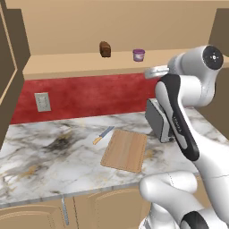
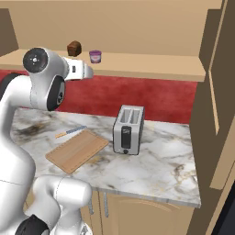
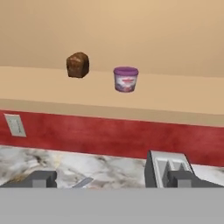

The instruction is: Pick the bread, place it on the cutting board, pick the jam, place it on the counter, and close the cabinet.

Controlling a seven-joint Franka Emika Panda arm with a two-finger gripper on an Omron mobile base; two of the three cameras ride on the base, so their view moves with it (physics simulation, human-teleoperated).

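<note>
Red backsplash runs behind the white marble surface, and above it hangs the tan cabinet, open, its shelf bare but for two things. On that shelf the bread stands at about 12 o'clock in the left base view, with the jam just beside it toward 1 o'clock; the two are apart, both upright. Down on the surface the silver toaster stands near the middle of the right base view, and the cutting board lies flat at its 9 o'clock there, nothing on it. A small knife lies just beyond the board's far edge. A wall socket sits in the backsplash at 9 o'clock. The arm rises, bends at the elbow and reaches level toward the shelf; its end effector hangs short of the shelf, fingers spread wide apart, holding nothing
</note>
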